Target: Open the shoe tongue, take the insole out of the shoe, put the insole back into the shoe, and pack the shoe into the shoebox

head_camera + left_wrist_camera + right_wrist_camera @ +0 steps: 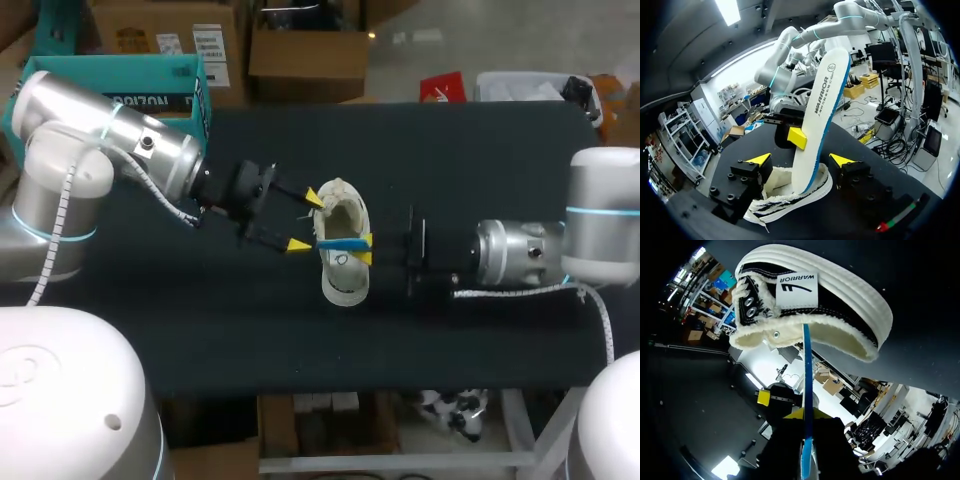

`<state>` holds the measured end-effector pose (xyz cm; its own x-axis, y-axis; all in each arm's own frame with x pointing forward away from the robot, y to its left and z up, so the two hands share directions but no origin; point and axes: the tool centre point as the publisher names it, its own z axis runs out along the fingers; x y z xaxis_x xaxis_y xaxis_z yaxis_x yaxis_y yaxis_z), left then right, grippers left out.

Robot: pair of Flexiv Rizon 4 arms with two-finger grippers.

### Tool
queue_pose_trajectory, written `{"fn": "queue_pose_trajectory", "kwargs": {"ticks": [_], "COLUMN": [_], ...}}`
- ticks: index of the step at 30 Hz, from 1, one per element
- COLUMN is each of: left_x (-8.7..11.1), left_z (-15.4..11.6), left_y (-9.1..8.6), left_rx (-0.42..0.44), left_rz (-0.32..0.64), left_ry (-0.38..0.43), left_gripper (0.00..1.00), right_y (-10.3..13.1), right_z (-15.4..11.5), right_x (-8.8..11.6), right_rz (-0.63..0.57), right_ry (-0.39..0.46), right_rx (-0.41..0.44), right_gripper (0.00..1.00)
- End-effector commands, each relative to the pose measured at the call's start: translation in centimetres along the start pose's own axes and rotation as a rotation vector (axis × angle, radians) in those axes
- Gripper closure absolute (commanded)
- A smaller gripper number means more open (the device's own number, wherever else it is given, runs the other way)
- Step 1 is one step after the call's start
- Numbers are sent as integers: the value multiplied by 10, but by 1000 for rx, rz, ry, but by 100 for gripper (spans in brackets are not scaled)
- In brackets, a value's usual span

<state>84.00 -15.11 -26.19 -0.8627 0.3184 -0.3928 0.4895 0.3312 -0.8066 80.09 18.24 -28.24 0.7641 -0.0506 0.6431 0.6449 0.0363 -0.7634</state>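
Body notes, my arms.
Left arm (100, 130) and right arm (600, 215) are showing silver-white shells, cyan rings, white cables (520, 291); black screw-studded grippers (801, 159) are carrying yellow tips (760, 159).

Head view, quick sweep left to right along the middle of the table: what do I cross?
Left arm → left claw, open → shoe → right claw, shut on the insole → right arm. The insole overlaps the shoe, so it gets no place of its own in the order.

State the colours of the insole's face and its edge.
The insole is white-faced with a blue edge, clearest in the left wrist view.
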Motion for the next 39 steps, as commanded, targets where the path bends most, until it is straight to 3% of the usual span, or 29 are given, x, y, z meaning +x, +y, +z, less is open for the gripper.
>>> {"fn": "queue_pose_trajectory", "kwargs": {"ticks": [1, 7, 11, 13, 16, 22, 24, 25, 26, 27, 32, 34, 37, 39], "left_x": [1, 1, -1, -1, -2, 1, 1, 1, 1, 1, -2, -4, -6, -8], "left_z": [8, 25, 34, 36, 38, 40, 40, 41, 42, 42, 46, 47, 48, 49], "left_y": [4, 11, 14, 14, 14, 14, 15, 16, 17, 19, 28, 31, 34, 35], "left_rx": [-5, -16, -25, -23, -29, -43, -37, -44, -46, -41, -31, -25, -32, -38], "left_rz": [1, 5, 7, 7, 13, 56, 75, 79, 84, 93, 135, 148, 178, 194], "left_ry": [13, 43, 48, 55, 60, 85, 99, 102, 104, 116, 132, 133, 133, 131], "left_gripper": [24, 30, 61, 68, 100, 100, 100, 100, 100, 100, 100, 100, 100, 100], "right_y": [-4, -2, -1, -1, -1, -2, -3, -4, -5, -6, -7, -6, -4, -2], "right_z": [2, 5, 6, 6, 6, 6, 6, 5, 5, 5, 3, 2, 0, -2], "right_x": [-1, 1, 1, 1, 1, 0, 0, 0, -1, -2, -6, -7, -9, -11], "right_rz": [-2, 3, 8, 11, 13, 12, 9, 10, 8, 7, -3, -9, -14, -21], "right_ry": [7, 8, 9, 9, 10, -16, -26, -32, -37, -43, -56, -53, -50, -44], "right_rx": [-6, -5, -9, -13, -17, -27, -39, -47, -56, -65, -119, -127, -154, -181], "right_gripper": [100, 100, 100, 100, 100, 100, 53, 21, 5, 0, 0, 14, 52, 56]}}
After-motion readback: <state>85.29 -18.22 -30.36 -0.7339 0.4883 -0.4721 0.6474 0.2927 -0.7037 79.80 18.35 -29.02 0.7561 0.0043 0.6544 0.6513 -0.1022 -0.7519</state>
